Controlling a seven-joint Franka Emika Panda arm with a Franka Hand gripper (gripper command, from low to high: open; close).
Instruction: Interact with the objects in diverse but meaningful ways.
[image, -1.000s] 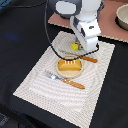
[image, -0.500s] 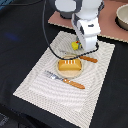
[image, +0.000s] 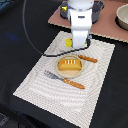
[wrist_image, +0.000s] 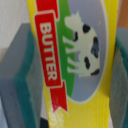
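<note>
Gripper (image: 80, 47) hung over the far part of the striped placemat (image: 50, 90), its body hiding most of what it carried in the exterior view. Wrist view: the teal finger pads (wrist_image: 25, 80) pressed on either side of the yellow butter block (wrist_image: 70, 60), whose label bore a red "BUTTER" banner and a black-and-white cow; the claw was thus clamped on the block. Just beyond the arm toward the exterior view's left, a small yellow piece (image: 69, 43) showed at the gripper's edge. Bread loaf (image: 69, 64) rested on a plate (image: 61, 73) in the placemat's middle, an orange-handled knife (image: 88, 59) beside it and an orange-handled fork (image: 65, 80) nearer the camera. Two pots (image: 122, 16) stood on the brown board behind.
</note>
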